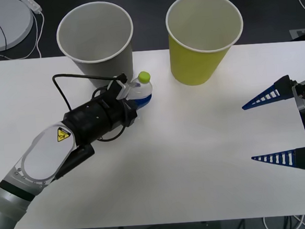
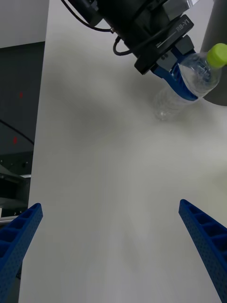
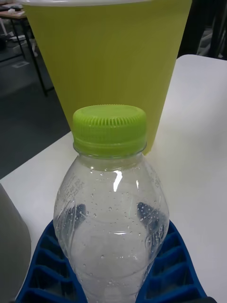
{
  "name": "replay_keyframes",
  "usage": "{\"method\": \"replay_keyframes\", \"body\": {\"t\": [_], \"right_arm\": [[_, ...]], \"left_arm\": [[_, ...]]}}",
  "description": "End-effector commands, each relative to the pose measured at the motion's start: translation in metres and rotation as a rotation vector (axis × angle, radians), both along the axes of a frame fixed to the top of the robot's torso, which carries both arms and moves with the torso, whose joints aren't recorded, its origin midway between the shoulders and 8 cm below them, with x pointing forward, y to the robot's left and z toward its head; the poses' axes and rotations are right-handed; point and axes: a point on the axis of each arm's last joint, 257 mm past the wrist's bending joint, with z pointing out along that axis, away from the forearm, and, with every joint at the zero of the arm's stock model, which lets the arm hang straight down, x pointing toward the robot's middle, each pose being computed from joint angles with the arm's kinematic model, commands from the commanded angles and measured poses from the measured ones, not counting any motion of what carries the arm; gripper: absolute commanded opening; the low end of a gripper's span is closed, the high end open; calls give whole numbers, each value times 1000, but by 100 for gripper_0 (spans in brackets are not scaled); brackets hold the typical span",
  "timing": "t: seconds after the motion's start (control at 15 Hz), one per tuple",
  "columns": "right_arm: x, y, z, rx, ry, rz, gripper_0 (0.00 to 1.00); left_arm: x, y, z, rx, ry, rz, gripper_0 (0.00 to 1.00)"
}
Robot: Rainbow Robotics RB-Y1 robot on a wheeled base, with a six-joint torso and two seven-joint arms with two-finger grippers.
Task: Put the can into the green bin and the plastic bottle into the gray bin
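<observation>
The right gripper (image 1: 279, 129) waits at the near right of the white worktop (image 1: 207, 142), its jaws spread wide and empty, well apart from everything else.

At centre-left the left gripper (image 1: 141, 98) has its jaws clenched round the body of the plastic bottle (image 1: 140, 89), below the shoulder. The bottle leans, lime cap up and away from the arm; whether its base touches the worktop cannot be told. It appears empty apart from droplets on the inside wall, so it is judged light, thin-walled and liable to buckle or slip under a hard squeeze. The present mid-body hold looks suitable.

Just beyond the bottle stands the gray bin (image 1: 95, 37), at the far left edge of the worktop. The green bin (image 1: 204, 35) stands to its right, a gap between them. Both are paper, judged easy to tip if a rim is knocked. The middle and near worktop lie open for movement. No can is seen.
</observation>
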Motion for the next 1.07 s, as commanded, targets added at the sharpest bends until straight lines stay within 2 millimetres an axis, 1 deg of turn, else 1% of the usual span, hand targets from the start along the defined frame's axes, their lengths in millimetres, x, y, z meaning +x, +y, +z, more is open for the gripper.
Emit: {"method": "replay_keyframes", "body": {"t": [0.07, 0.4, 0.87, 1.07], "right_arm": [[0, 0, 0, 0, 0, 0, 100], [0, 0, 0, 0, 0, 0, 100], [0, 0, 0, 0, 0, 0, 100], [0, 0, 0, 0, 0, 0, 100]], "left_arm": [[-7, 3, 5, -15, 4, -1, 0], [-22, 11, 17, -46, 7, -4, 0], [-45, 17, 54, -80, -52, -11, 0], [-54, 23, 64, -81, -68, -11, 0]]}}
